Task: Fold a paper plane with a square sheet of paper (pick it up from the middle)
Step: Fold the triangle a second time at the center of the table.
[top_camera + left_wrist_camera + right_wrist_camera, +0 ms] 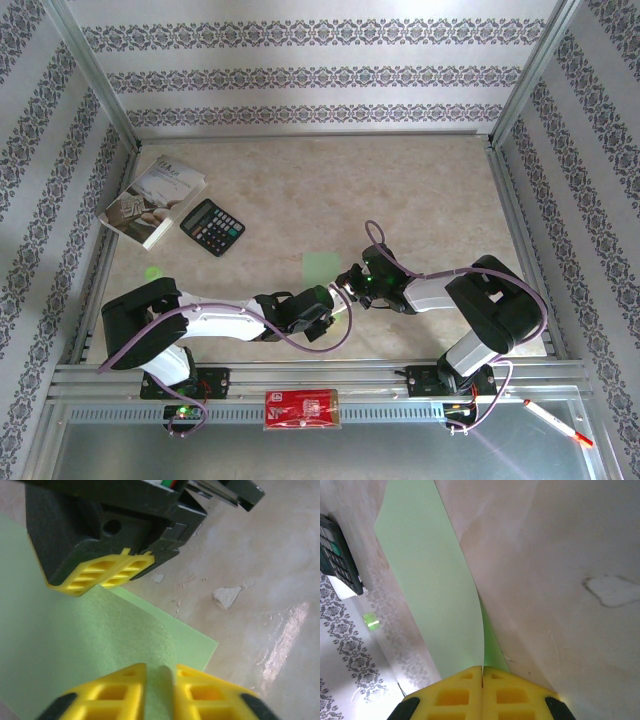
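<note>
Left pincer (160, 669) is closing and right pincer (482, 670) is clamped on the thin light green square sheet of paper (322, 267) over the beige desk (400, 190).

Pose: left arm (215, 322) stretched low toward table centre; right arm (440, 290) elbow raised, forearm reaching left. Both wrists meet mid-table, grippers tip to tip, close together. left gripper (160, 692) fingers nearly together, closing on paper (75, 645) fold. right gripper (482, 692) fully closed, clamping paper edge.
</note>
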You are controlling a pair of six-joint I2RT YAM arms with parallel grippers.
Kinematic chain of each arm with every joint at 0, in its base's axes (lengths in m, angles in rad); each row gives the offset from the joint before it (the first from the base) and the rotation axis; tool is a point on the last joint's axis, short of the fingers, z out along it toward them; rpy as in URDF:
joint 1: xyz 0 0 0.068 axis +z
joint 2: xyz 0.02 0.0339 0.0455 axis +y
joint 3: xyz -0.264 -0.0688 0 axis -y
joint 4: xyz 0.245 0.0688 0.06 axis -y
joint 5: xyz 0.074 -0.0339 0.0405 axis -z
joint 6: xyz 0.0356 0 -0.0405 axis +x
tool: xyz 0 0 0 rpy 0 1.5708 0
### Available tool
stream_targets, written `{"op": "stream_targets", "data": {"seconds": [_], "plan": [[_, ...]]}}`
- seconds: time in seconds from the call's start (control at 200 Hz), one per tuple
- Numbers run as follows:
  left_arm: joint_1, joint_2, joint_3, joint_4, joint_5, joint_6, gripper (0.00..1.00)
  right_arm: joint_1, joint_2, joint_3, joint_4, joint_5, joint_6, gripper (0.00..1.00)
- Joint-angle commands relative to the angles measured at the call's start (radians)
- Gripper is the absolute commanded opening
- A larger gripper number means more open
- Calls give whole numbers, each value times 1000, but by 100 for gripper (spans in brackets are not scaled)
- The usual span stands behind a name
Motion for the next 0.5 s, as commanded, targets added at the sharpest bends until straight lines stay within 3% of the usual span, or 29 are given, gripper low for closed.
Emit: {"op": "stream_targets", "data": {"seconds": [0.0,0.24,0.495], "plan": [[-4,14,25,30,-9,-19,9,-4,0,9,-18,8,-15,3],[18,-10,2,48,22,-64,2,-16,-11,5,-30,3,-26,6],[103,-56,-58,114,180,-158,0,-86,-113,-36,-88,-20,-96,31]]}}
